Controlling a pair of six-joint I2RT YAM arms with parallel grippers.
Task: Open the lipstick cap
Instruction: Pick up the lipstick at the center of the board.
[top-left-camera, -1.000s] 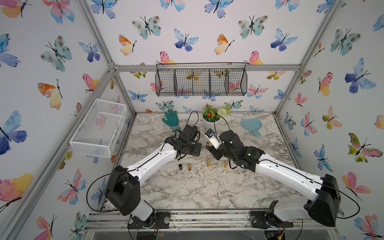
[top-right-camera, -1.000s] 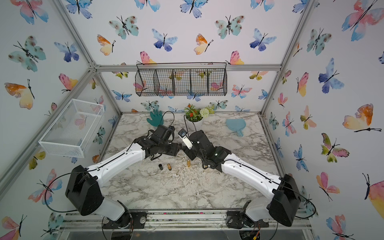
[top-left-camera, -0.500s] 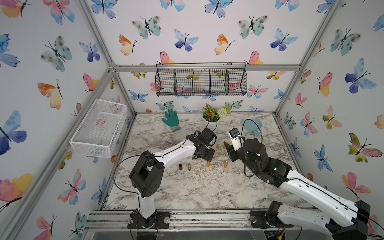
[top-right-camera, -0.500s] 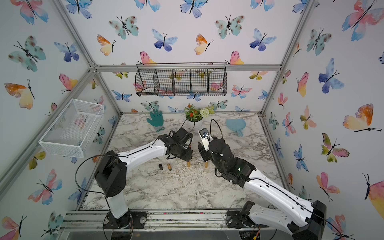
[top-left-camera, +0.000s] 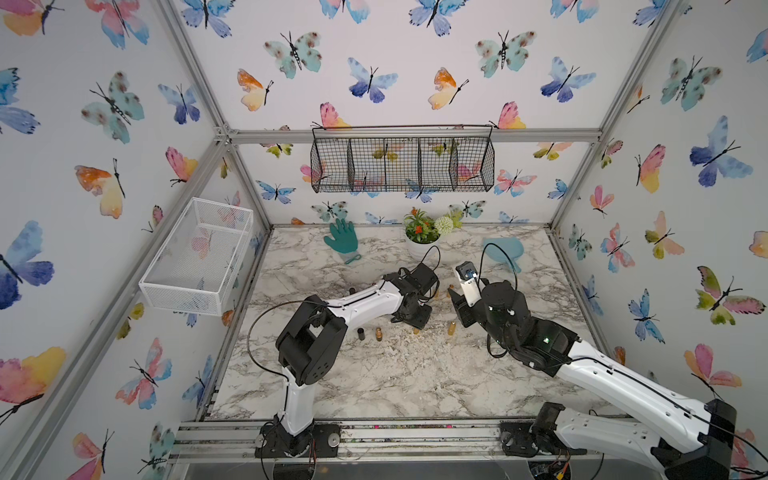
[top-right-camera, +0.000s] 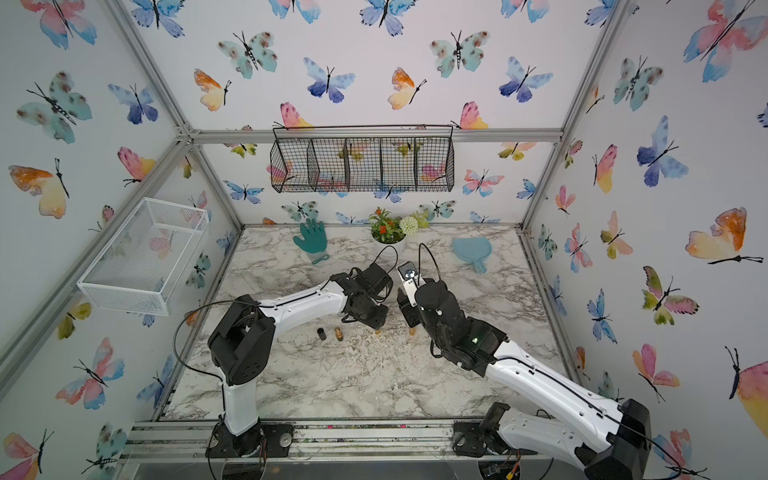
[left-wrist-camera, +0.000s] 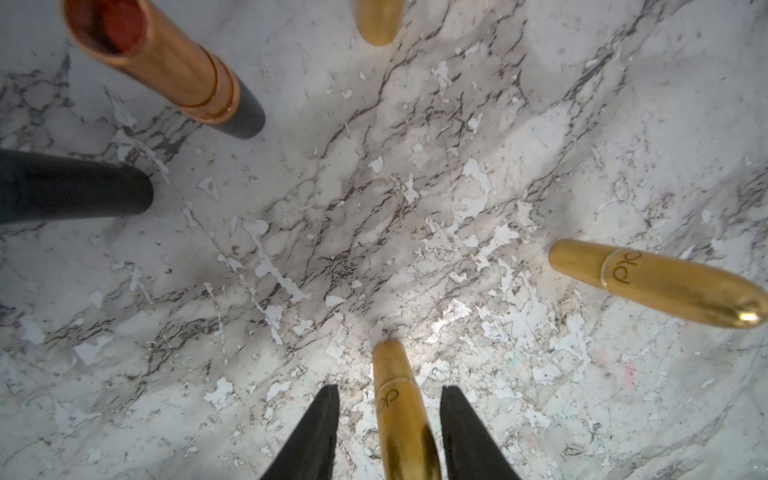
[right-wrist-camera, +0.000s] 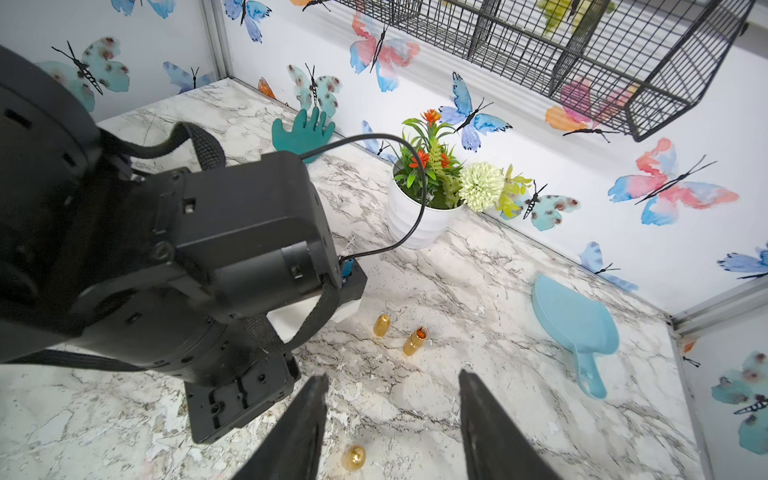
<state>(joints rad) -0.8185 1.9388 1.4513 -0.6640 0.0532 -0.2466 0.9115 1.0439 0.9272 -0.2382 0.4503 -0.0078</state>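
Your left gripper (left-wrist-camera: 389, 390) straddles the gold lipstick (left-wrist-camera: 401, 415), jaws apart, not yet gripping. Right gripper (right-wrist-camera: 393, 374) hangs open, empty. Cap's on; the pull remains.

Across the back of the marble tabletop (top-left-camera: 395, 386), a teal glove (top-left-camera: 341, 241) lies flat, fingers toward the wall. Beside it a white pot of artificial flowers (top-left-camera: 420, 248) stands upright. Further along there's a light-blue scoop (top-left-camera: 504, 249), its handle pointing to the front. On the back wall hangs a black wire basket (top-left-camera: 402, 164), split into compartments. A white mesh basket (top-left-camera: 198, 254) hangs on the left wall, and there's butterfly wallpaper (top-left-camera: 505, 52) all round.
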